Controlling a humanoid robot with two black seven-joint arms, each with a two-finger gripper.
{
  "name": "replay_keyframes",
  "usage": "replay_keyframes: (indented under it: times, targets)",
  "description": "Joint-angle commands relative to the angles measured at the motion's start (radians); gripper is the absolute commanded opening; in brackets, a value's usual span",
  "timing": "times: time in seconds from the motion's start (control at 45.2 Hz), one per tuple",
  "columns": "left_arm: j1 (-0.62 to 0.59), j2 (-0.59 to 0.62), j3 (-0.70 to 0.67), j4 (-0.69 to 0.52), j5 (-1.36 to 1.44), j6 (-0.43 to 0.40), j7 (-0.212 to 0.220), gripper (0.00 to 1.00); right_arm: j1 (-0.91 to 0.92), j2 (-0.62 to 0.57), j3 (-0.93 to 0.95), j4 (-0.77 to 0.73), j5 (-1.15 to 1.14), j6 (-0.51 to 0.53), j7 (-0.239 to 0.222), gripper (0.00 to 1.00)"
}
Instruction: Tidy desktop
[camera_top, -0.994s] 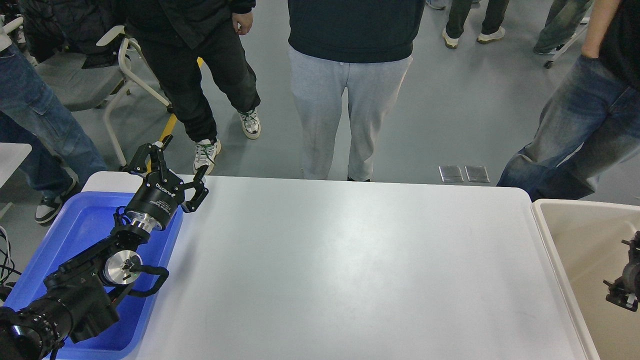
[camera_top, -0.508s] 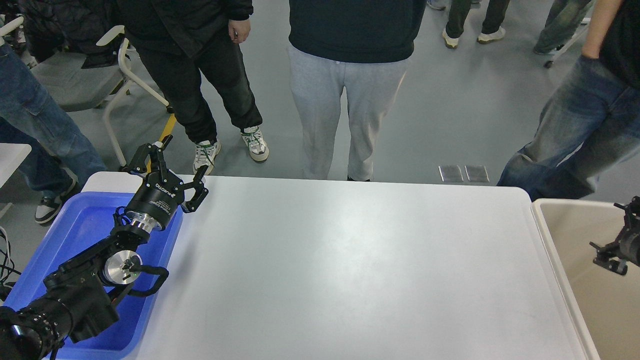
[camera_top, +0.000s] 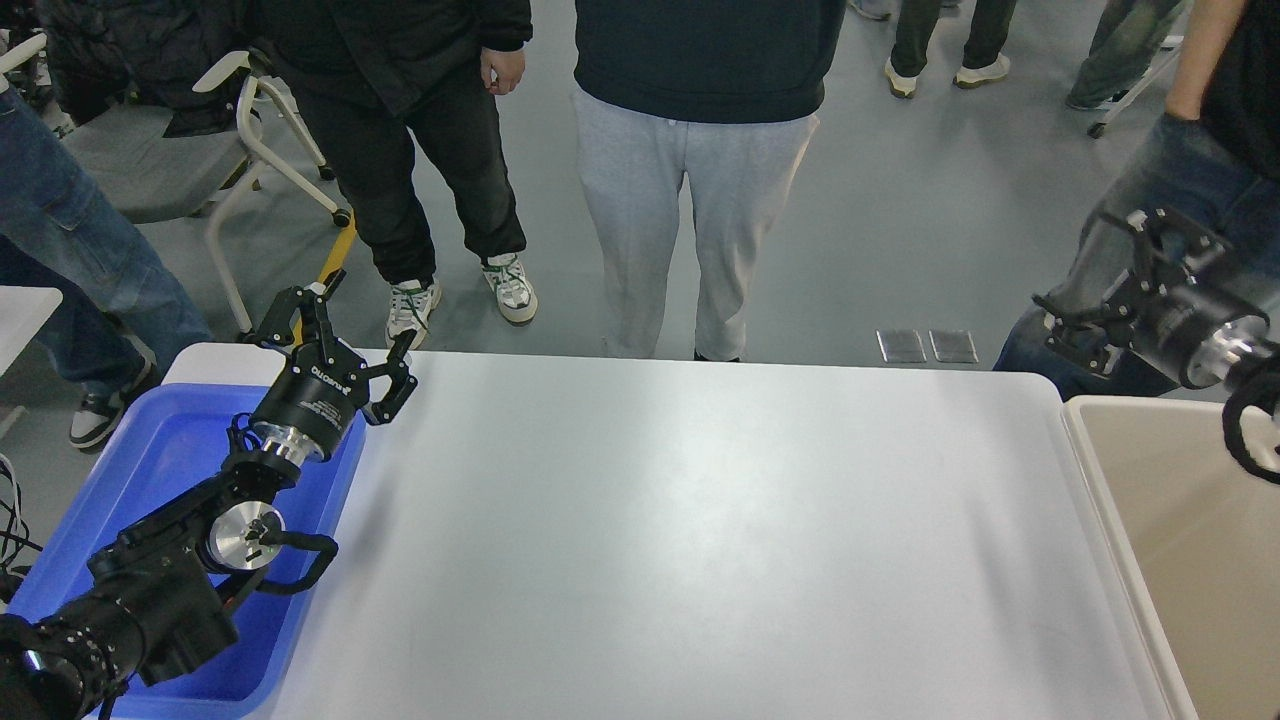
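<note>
Across the middle of the head view, white table (camera_top: 700, 540), bare and glossy. At its left end, blue tray (camera_top: 150, 470); above the tray's far corner, left claw (camera_top: 345, 330), fingers spread apart, holding nothing. At the right edge, beige bin (camera_top: 1110, 500); beyond its far rim, right claw (camera_top: 1095, 280), blurred, fingers apparently apart, empty.

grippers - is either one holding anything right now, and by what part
Nothing is held. The left gripper and the right gripper both have their fingers spread open and empty.
</note>
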Motion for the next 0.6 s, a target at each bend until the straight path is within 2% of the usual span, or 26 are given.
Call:
replay_keyframes:
  times: [0.0,0.243,0.354,0.575]
  targets:
    - [0.000,0.000,0.000,0.000,0.000,0.000,0.000,1.00,0.000,0.188,0.131,0.078,-0.001,0.005,0.005,1.00]
    - [0.000,0.000,0.000,0.000,0.000,0.000,0.000,1.00,-0.016,0.404,0.147,0.065,-0.004,0.005,0.020,1.00]
    - [0.000,0.000,0.000,0.000,0.000,0.000,0.000,1.00,-0.052,0.445,0.146,0.063,-0.006,0.011,0.034,1.00]
    - [0.000,0.000,0.000,0.000,0.000,0.000,0.000,1.00,-0.110,0.481,0.132,0.031,-0.017,0.045,0.034,1.00]
